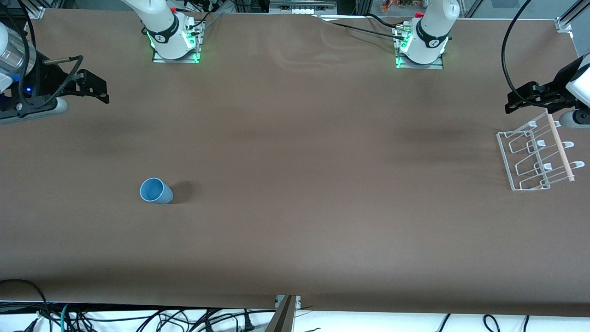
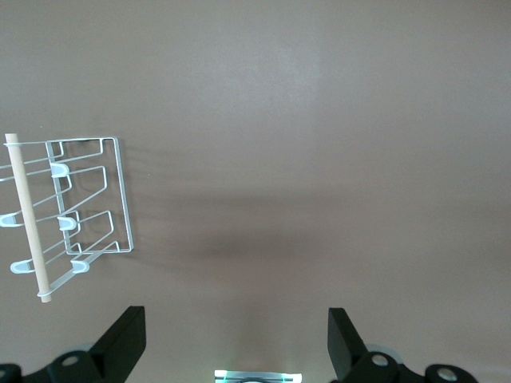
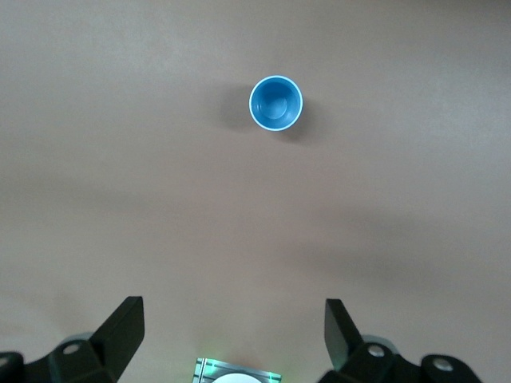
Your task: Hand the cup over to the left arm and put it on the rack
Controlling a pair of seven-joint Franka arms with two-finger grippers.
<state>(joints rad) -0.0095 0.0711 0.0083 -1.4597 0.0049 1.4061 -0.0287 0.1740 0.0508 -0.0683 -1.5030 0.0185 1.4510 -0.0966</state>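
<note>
The light-blue cup (image 1: 156,191) stands upright, mouth up, on the brown table toward the right arm's end; the right wrist view looks down into the cup (image 3: 275,102). My right gripper (image 1: 97,87) hangs open and empty over the right arm's end of the table, well apart from the cup; its jaws (image 3: 231,315) stand wide. The white wire rack (image 1: 504,159) with its wooden rod (image 1: 560,147) sits at the left arm's end. My left gripper (image 1: 510,102) hovers open and empty beside the rack (image 2: 123,194), its fingers (image 2: 126,335) wide apart.
Both arm bases (image 1: 176,44) (image 1: 420,50) with green lights stand along the table edge farthest from the front camera. Cables (image 1: 46,318) lie below the table's near edge. Brown tabletop (image 1: 322,184) stretches between cup and rack.
</note>
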